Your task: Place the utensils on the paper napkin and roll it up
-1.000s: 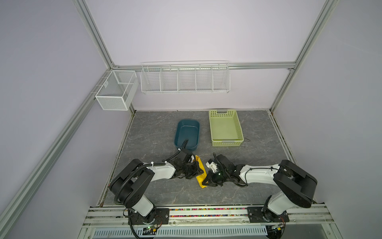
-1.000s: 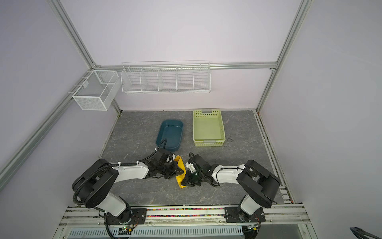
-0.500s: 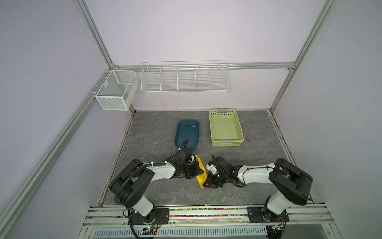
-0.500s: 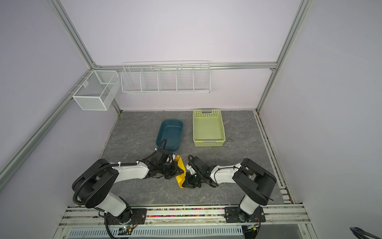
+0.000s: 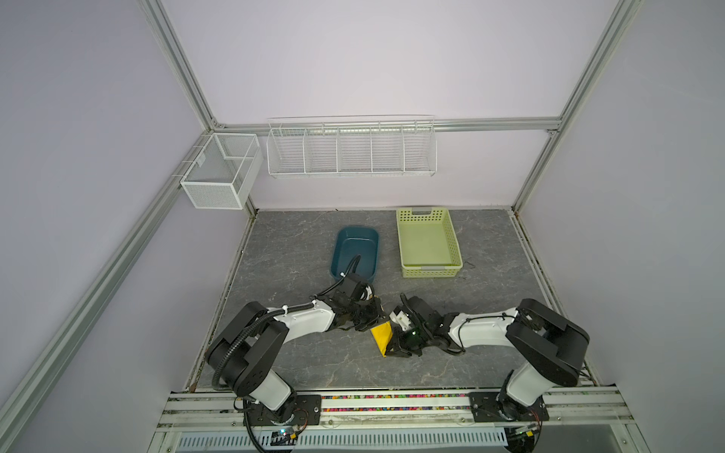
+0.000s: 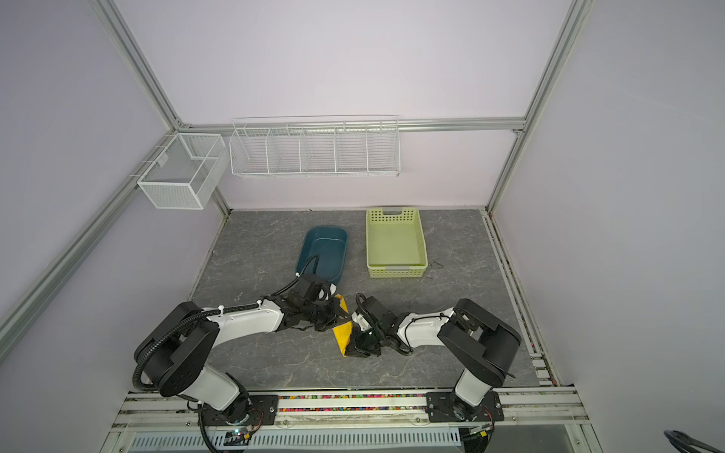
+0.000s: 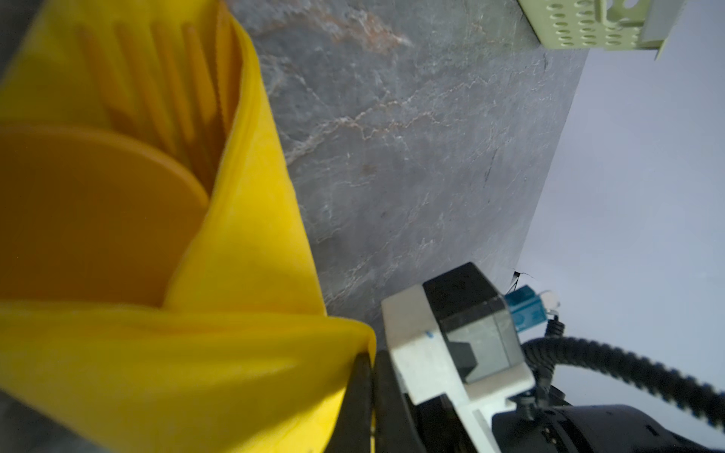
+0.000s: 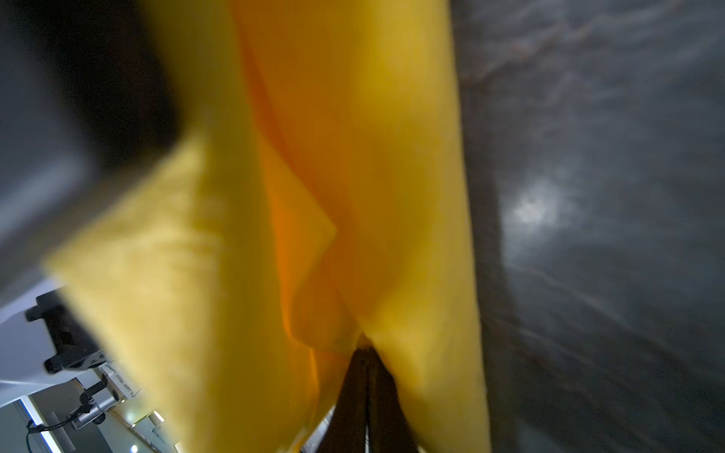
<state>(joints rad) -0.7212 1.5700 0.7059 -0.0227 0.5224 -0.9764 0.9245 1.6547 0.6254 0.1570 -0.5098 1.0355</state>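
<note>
Napkin [image 5: 381, 336] of yellow paper sits partly rolled near the front middle of the grey desk [image 5: 290, 259], wrapped round the orange spoon [image 7: 90, 211] and fork [image 7: 157, 78]; left claw [image 7: 363, 392] is pinched tight on one edge of it; right claw [image 8: 367, 384] is clamped on another fold.

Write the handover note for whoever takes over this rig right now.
Left gripper: shut, pinching the paper napkin at its far end.
Right gripper: shut on the napkin's near end.
Things: the napkin sits front centre on the table, folded around the spoon and fork; a third utensil can't be made out.
Done: utensils placed, rolling begun.
Left: finish the roll; the wrap looks loose and open.
</note>
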